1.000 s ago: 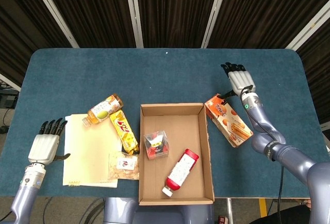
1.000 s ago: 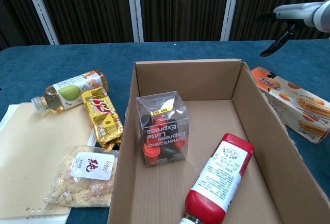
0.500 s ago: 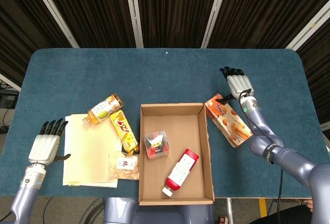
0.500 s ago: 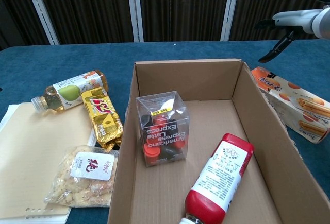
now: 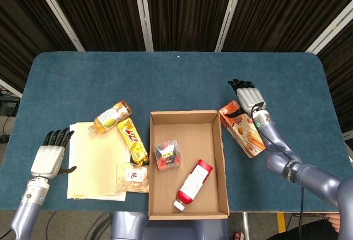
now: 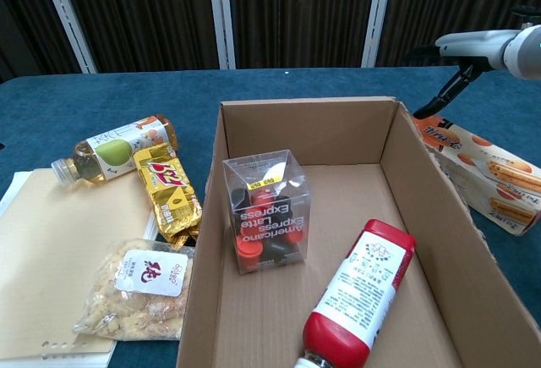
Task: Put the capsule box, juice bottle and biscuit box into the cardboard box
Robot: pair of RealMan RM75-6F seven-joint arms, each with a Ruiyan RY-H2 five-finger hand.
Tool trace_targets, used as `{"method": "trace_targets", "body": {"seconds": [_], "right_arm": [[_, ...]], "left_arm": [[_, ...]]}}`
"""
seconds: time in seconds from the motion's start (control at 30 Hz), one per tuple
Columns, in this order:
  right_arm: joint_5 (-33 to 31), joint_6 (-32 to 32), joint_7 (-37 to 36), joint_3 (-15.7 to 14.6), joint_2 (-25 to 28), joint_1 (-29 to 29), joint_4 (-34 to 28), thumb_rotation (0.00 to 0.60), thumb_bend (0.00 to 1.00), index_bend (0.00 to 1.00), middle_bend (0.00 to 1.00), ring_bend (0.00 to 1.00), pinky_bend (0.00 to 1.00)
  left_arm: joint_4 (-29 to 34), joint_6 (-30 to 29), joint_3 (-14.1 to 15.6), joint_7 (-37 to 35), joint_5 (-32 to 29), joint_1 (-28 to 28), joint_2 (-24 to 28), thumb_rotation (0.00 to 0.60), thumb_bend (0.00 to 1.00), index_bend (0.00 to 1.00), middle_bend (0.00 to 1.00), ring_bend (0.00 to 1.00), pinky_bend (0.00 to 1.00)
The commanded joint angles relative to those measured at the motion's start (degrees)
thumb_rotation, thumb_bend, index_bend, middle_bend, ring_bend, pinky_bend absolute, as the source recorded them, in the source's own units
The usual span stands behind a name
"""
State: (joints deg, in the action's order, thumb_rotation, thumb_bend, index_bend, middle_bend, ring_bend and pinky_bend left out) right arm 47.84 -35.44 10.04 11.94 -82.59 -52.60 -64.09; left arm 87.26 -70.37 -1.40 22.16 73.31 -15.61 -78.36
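Observation:
The cardboard box lies open at the table's front centre. Inside it stand a clear capsule box and a lying red bottle with a white cap. An orange biscuit box lies flat on the table just right of the carton. A juice bottle with a pale green label lies left of the carton. My right hand hovers open over the biscuit box's far end, fingers spread. My left hand is open at the front left edge, holding nothing.
A pale yellow notebook lies front left, with a gold snack pack and a clear bag of nuts between it and the carton. The blue table stretches behind.
My right hand has drifted left and nearer, from beyond the biscuit box to over its far end. The left hand has barely moved. Objects have not moved.

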Motion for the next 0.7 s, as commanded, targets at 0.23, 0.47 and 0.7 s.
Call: {"method": "trace_targets", "body": {"seconds": [0.23, 0.47, 0.7], "right_arm": [[-1.1, -2.3, 2.1, -0.8, 0.4, 0.6, -3.8, 0.600, 0.00, 0.00, 0.00, 0.00, 0.00], [-2.1, -3.7, 3.6, -1.3, 0.6, 1.0, -7.0, 0.600, 0.00, 0.00, 0.00, 0.00, 0.00], [-4.2, -5.2, 5.2, -1.2, 0.7, 0.8, -10.4, 0.600, 0.00, 0.00, 0.00, 0.00, 0.00]], "left_arm": [[0.1, 0.0, 0.2, -0.8, 0.6, 0.1, 0.4, 0.501, 0.00, 0.00, 0.00, 0.00, 0.00], [0.2, -0.2, 0.4, -1.3, 1.2, 0.1, 0.7, 0.503, 0.00, 0.00, 0.00, 0.00, 0.00], [0.6, -0.4, 0.7, -1.8, 2.2, 0.1, 1.0, 0.505, 0.00, 0.00, 0.00, 0.00, 0.00]]}}
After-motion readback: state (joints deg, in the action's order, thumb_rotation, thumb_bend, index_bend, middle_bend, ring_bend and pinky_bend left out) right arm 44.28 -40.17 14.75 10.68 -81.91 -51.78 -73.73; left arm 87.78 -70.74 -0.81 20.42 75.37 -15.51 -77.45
